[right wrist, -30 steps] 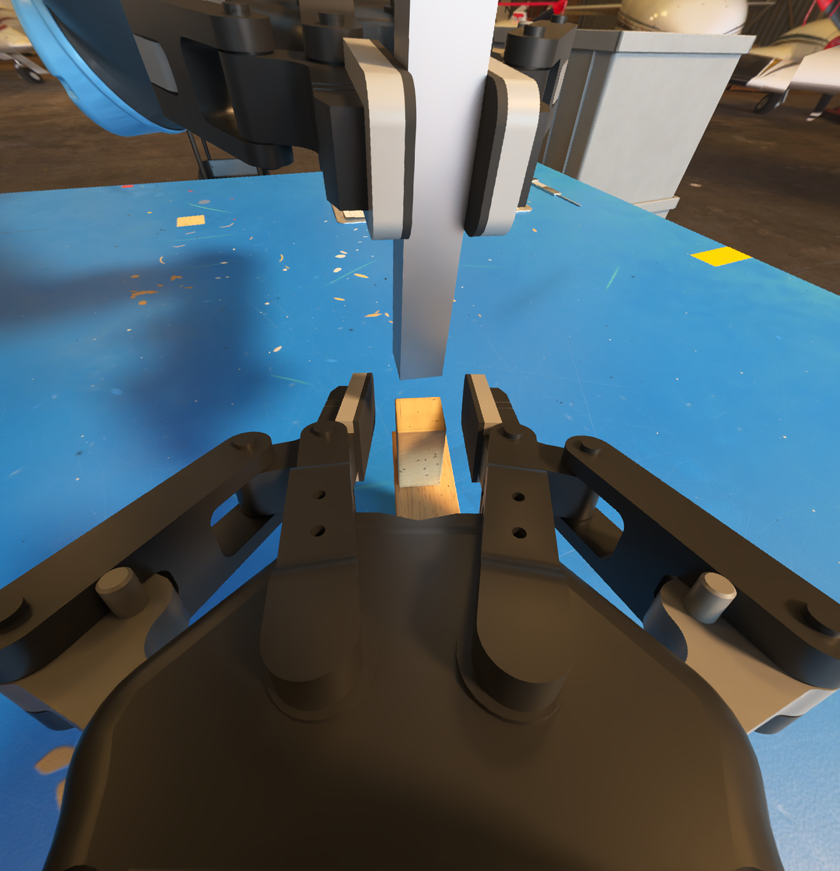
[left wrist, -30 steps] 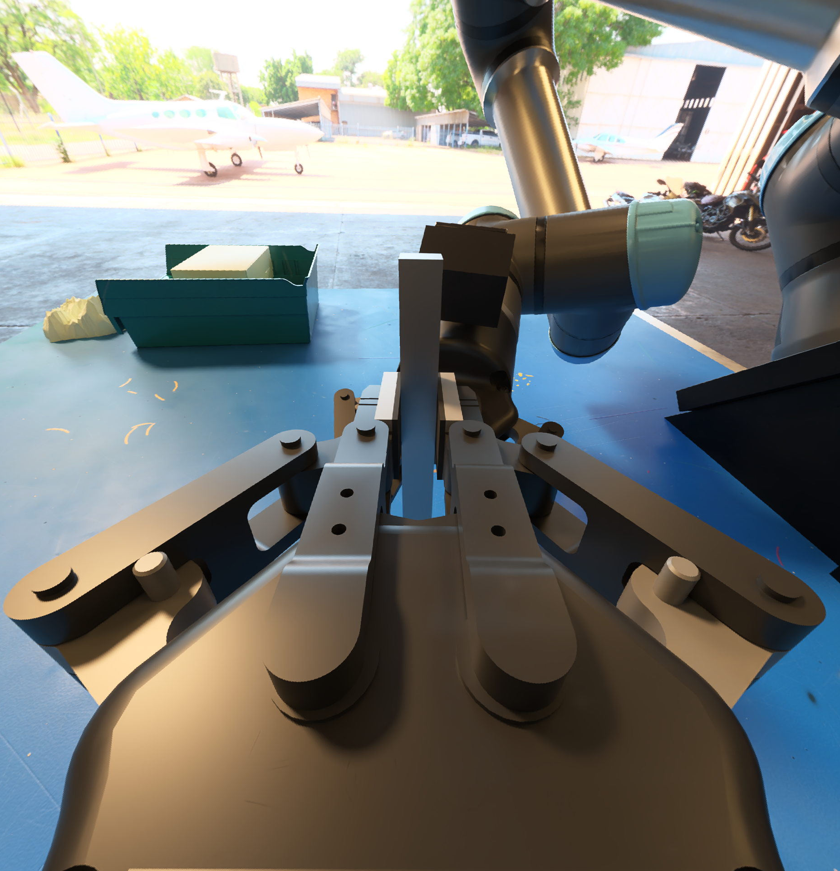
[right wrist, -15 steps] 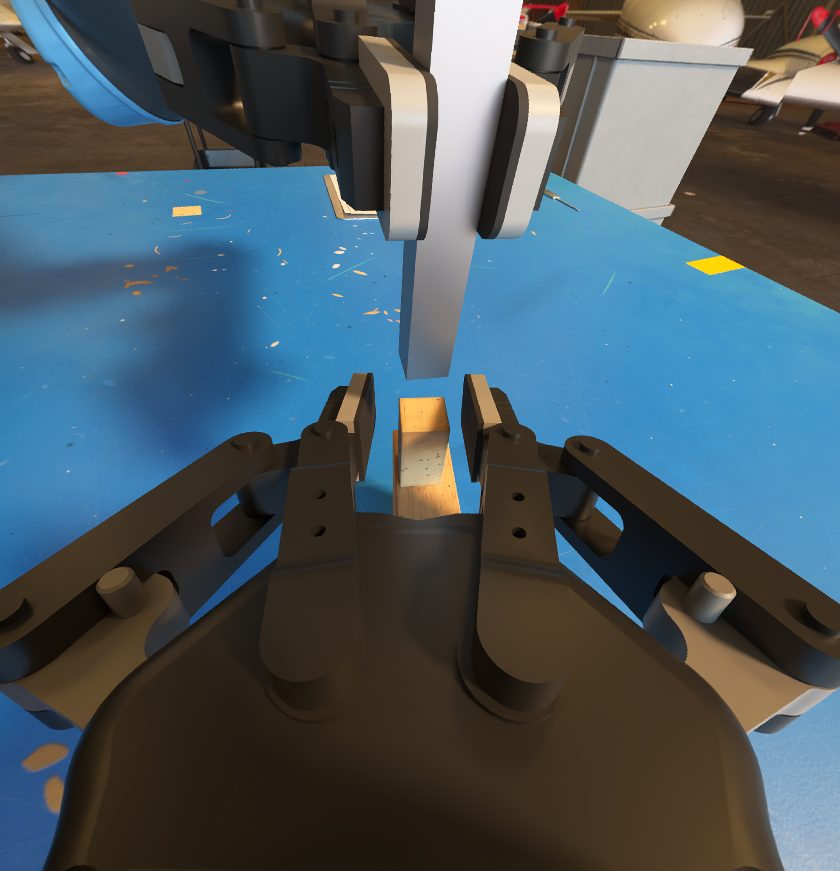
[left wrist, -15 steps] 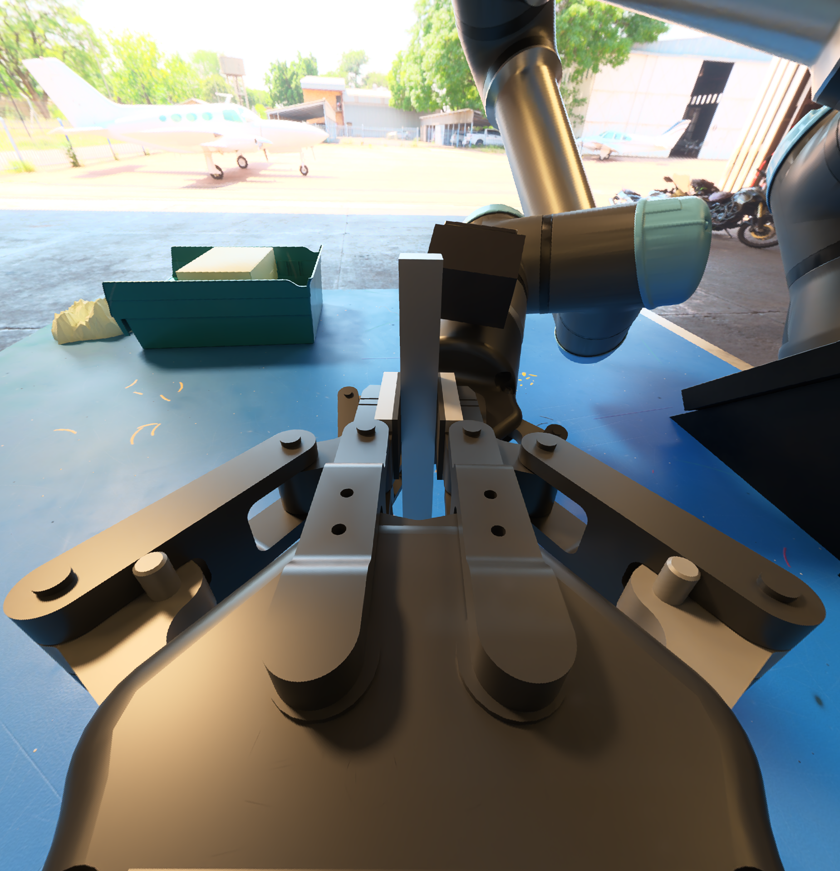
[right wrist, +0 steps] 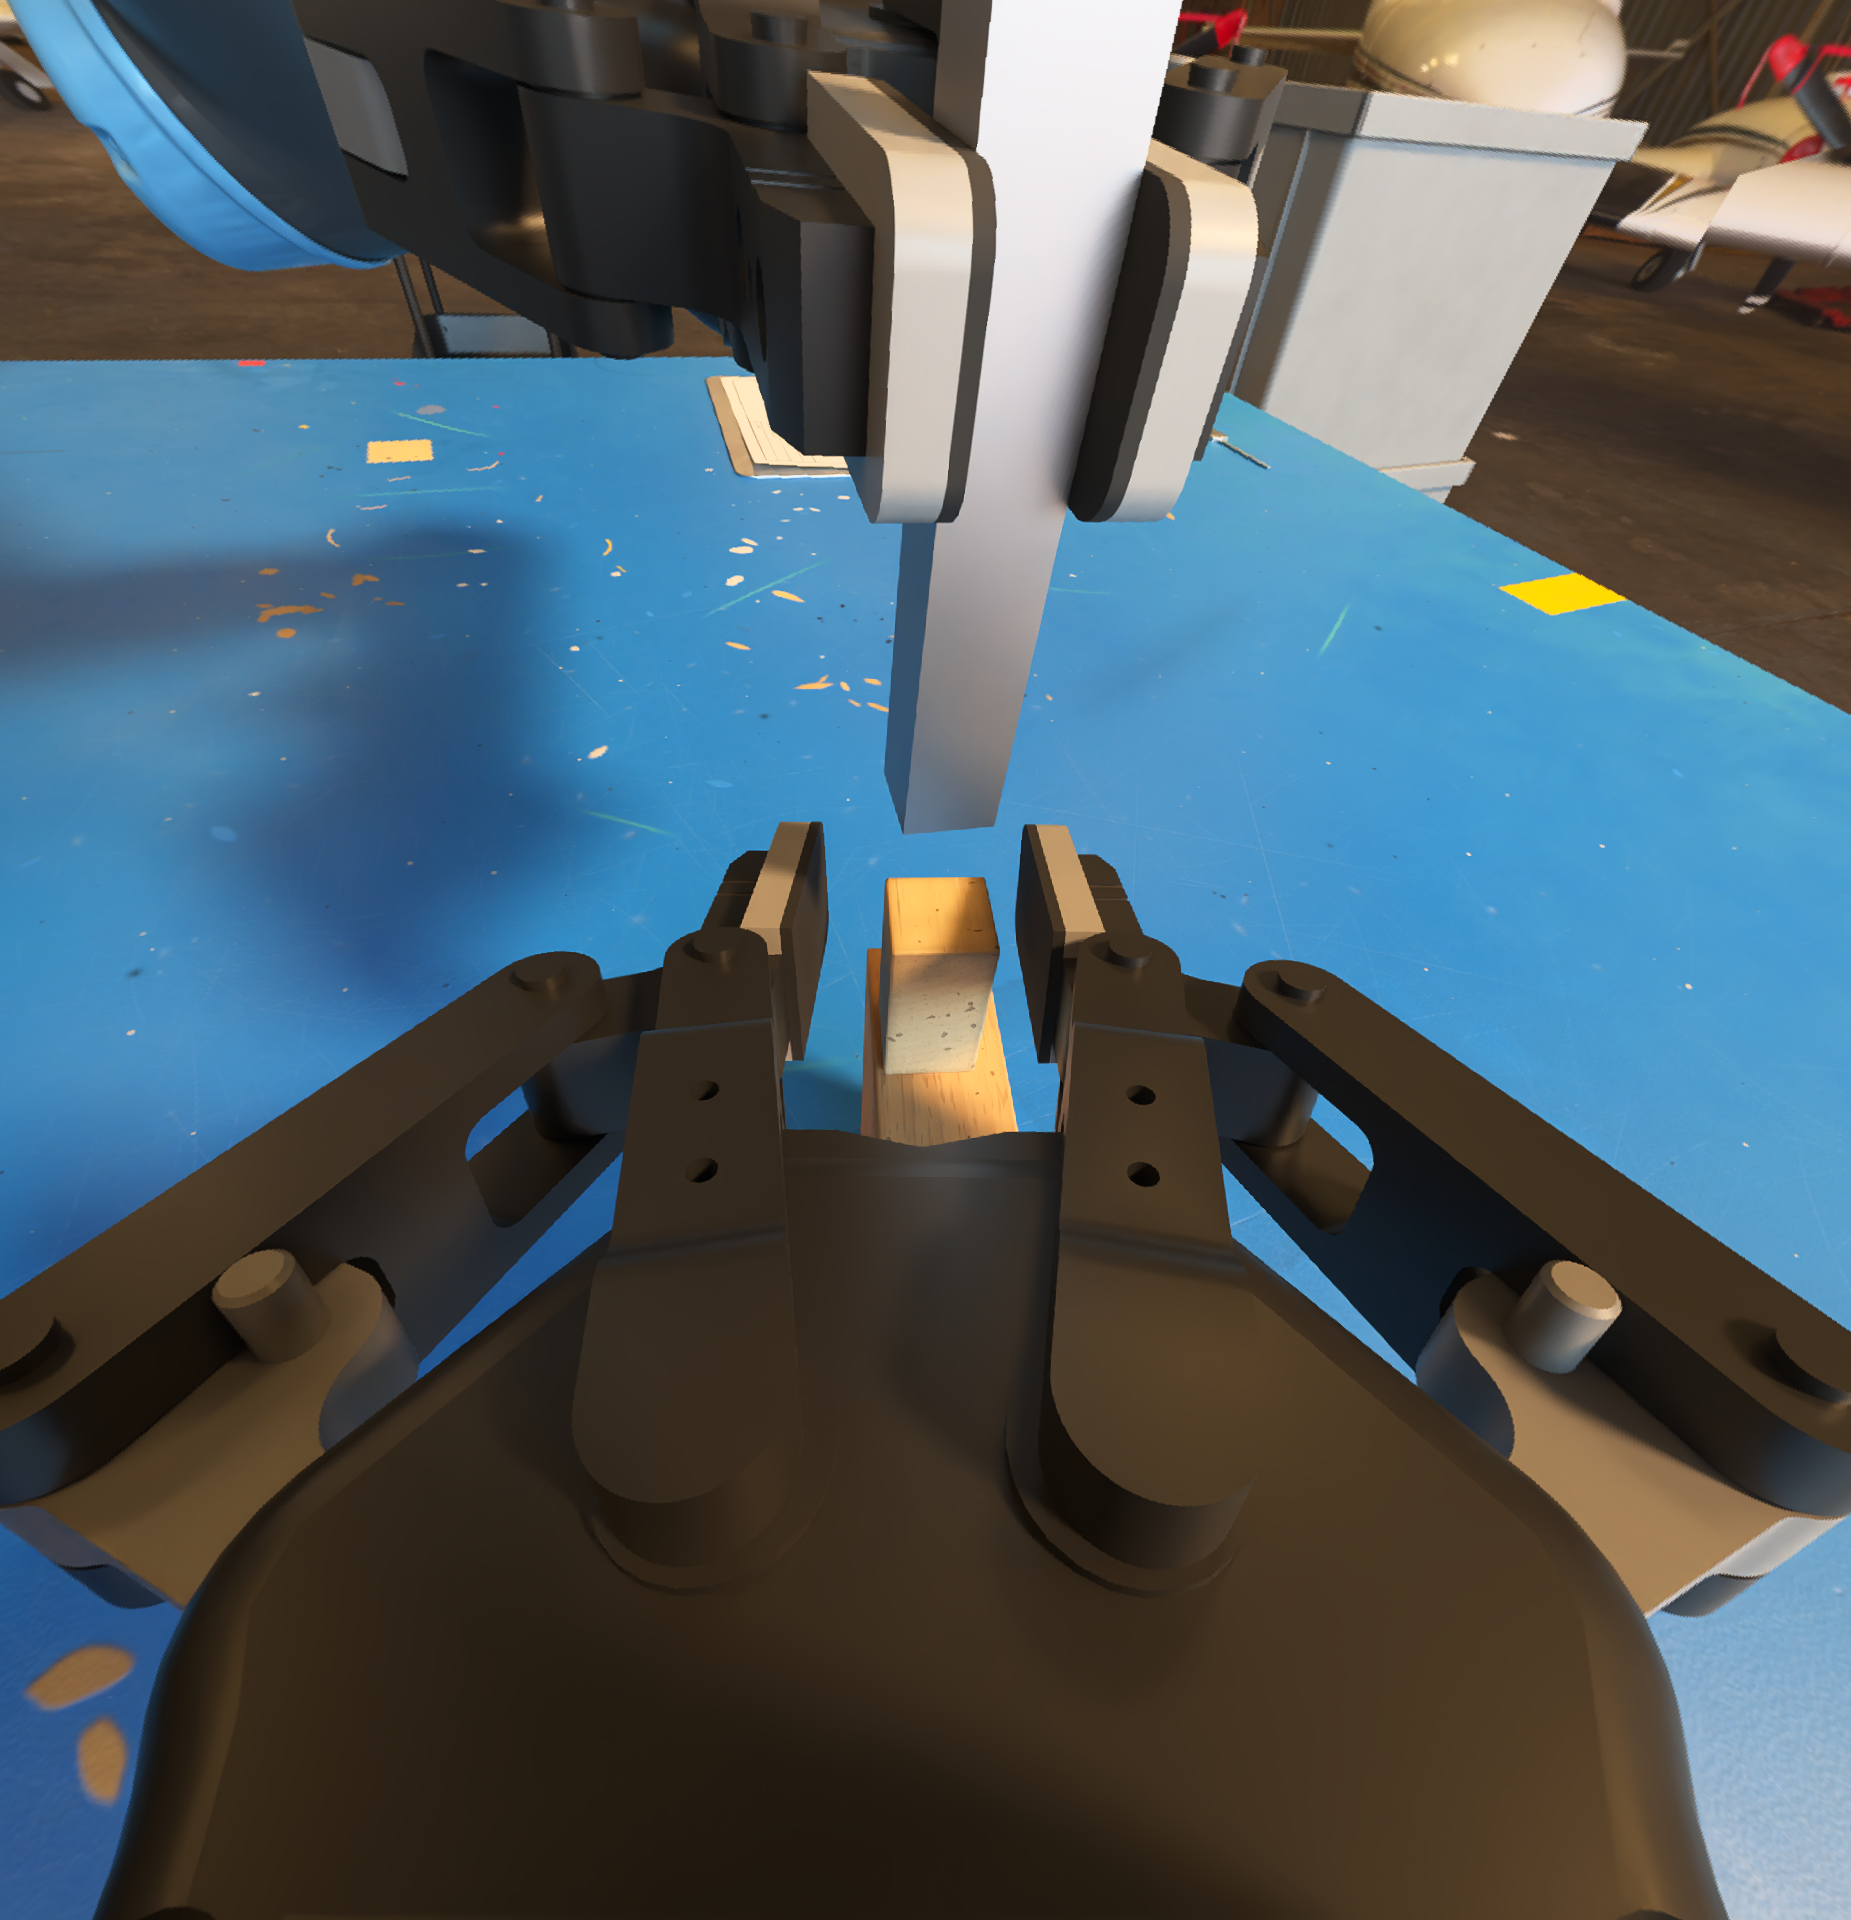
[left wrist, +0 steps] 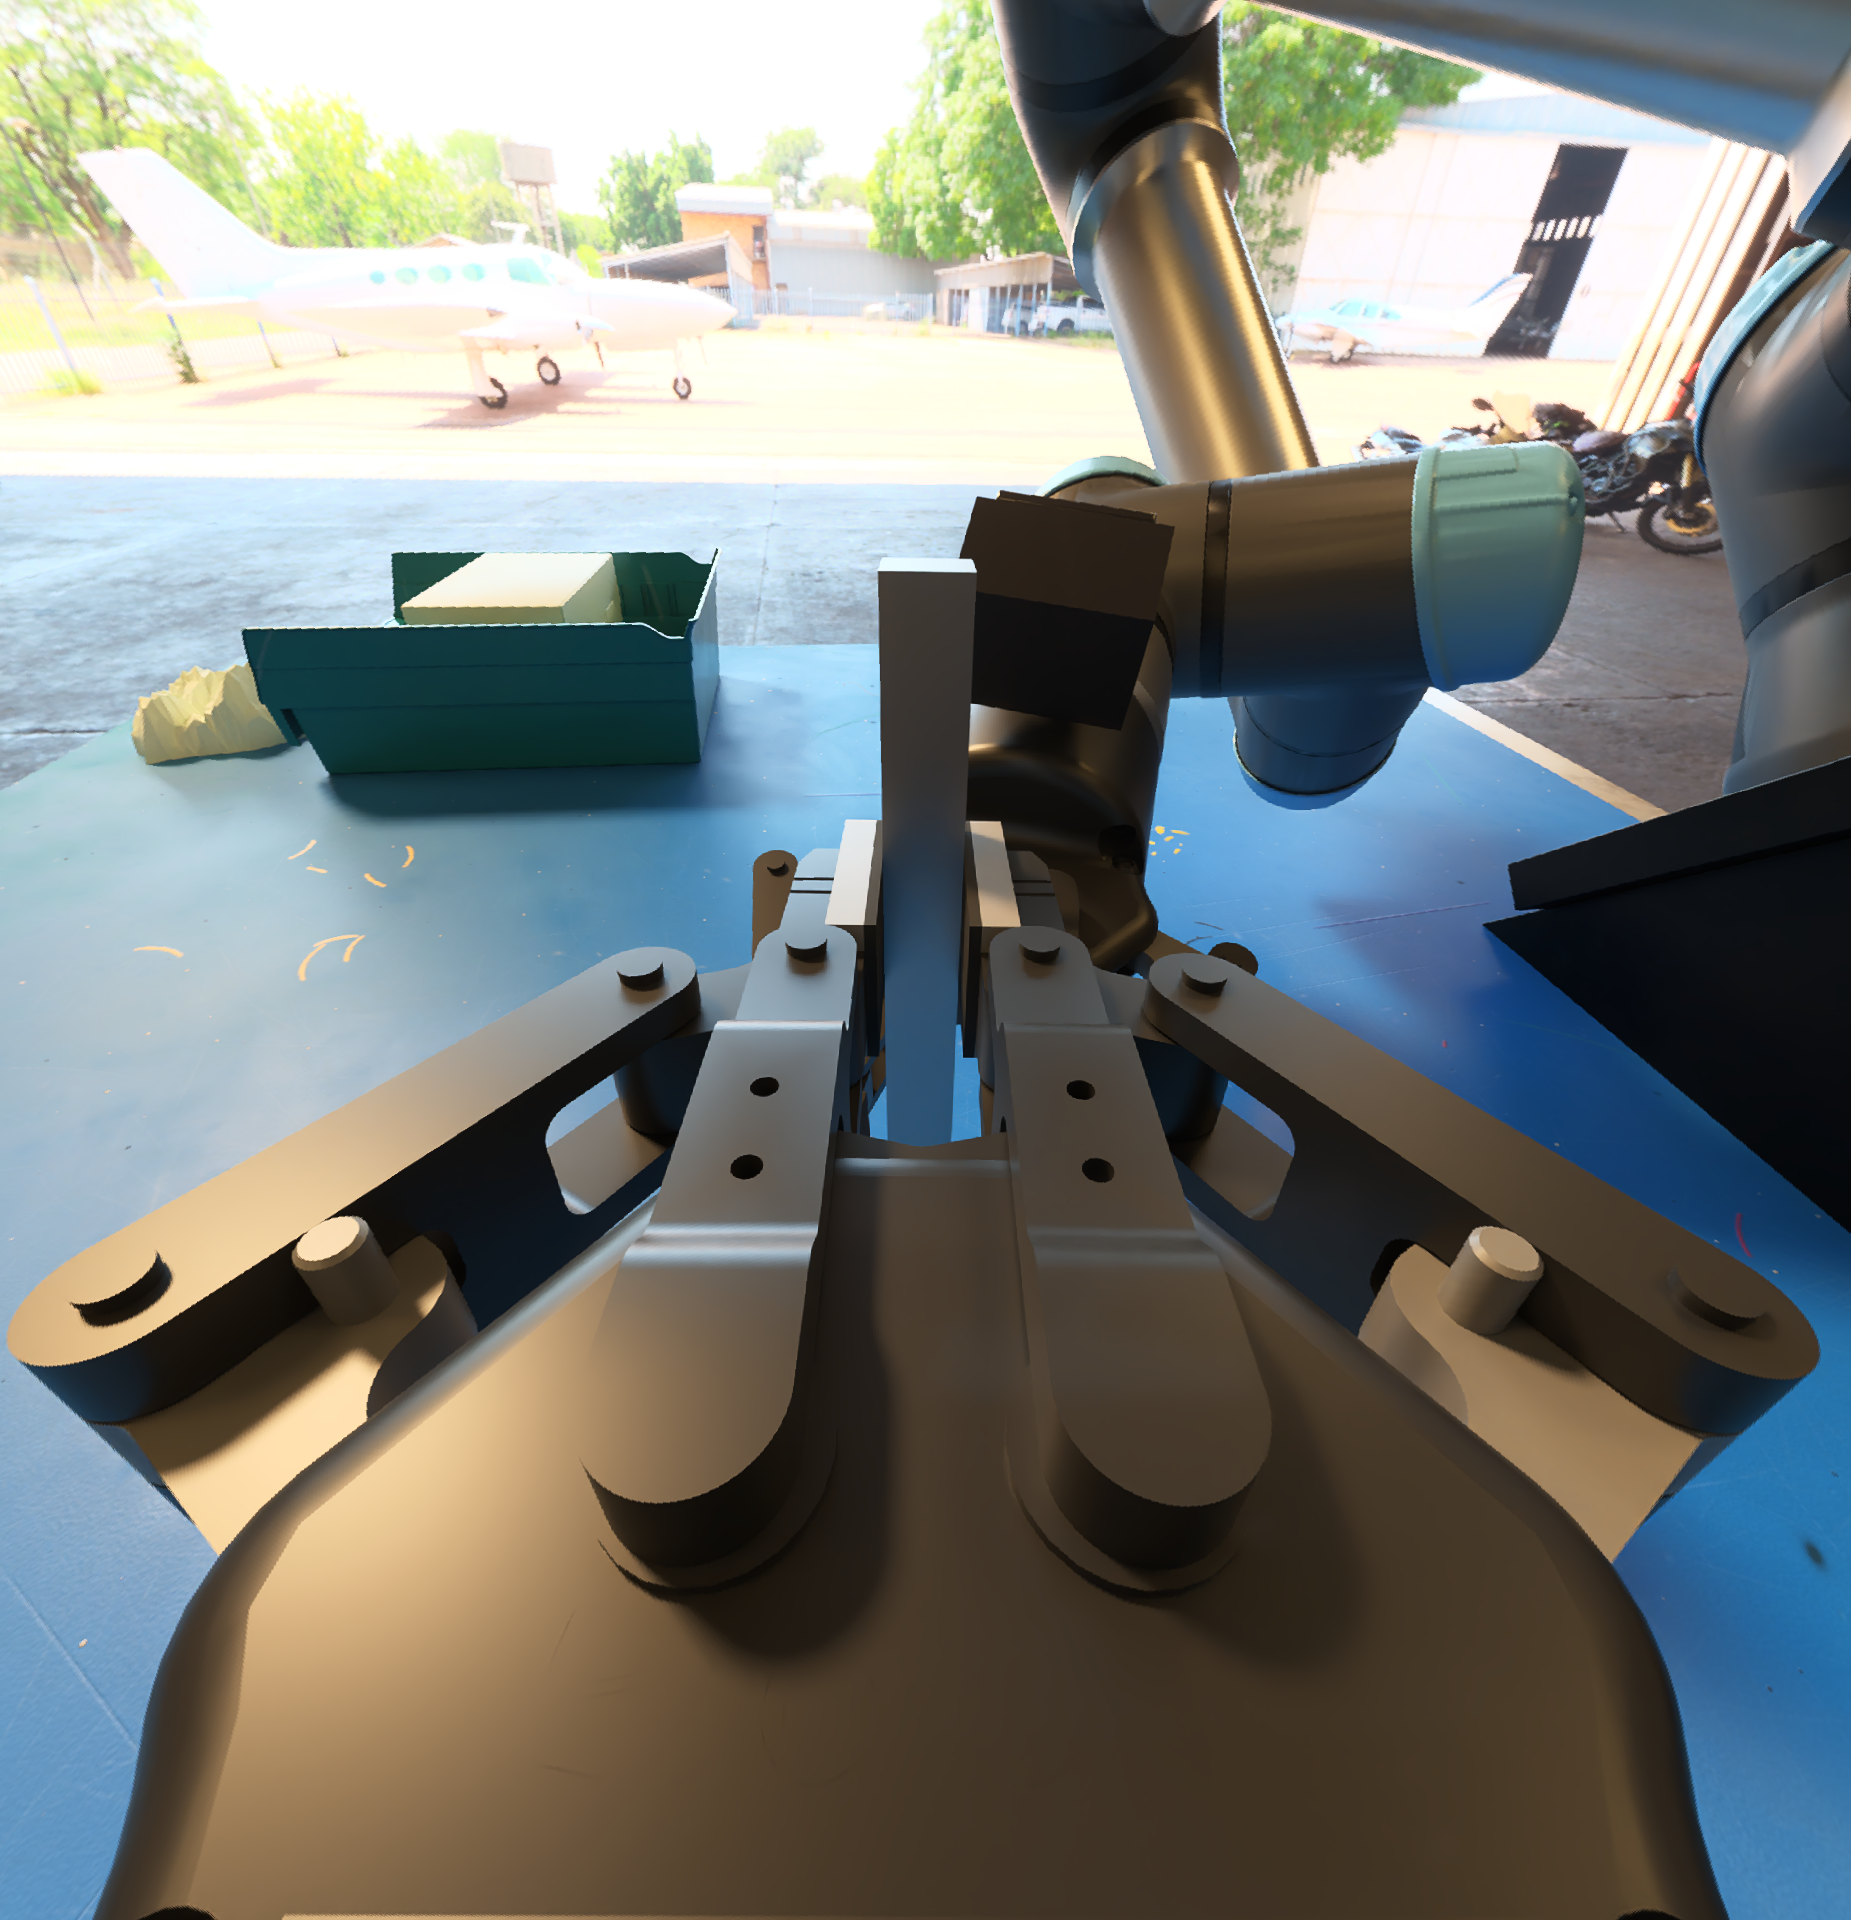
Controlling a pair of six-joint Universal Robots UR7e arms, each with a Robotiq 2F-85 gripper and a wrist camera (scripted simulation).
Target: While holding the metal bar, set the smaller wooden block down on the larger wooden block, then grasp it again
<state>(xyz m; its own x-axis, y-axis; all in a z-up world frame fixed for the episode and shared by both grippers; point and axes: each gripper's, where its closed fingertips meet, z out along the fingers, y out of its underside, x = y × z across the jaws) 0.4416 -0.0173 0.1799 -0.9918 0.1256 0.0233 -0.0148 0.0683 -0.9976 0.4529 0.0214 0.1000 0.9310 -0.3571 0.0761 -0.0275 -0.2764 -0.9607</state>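
Two pincers: the left pincer (left wrist: 926, 904) squeezes the long grey metal bar (left wrist: 926, 790); the right pincer (right wrist: 921, 935) gapes loose around the small wooden block (right wrist: 939, 971) standing on the bigger flat wooden block (right wrist: 936, 1107).

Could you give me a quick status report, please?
Left gripper shut on metal bar. Right gripper open astride smaller wooden block, resting on larger wooden block. Nothing obstructing.

Right claw (right wrist: 921, 925) hangs spread, its 2 fingers clear of the smaller wooden block (right wrist: 939, 971) between them; block rests on the larger wooden block (right wrist: 936, 1107); metal bar (right wrist: 968, 675) hangs ahead.
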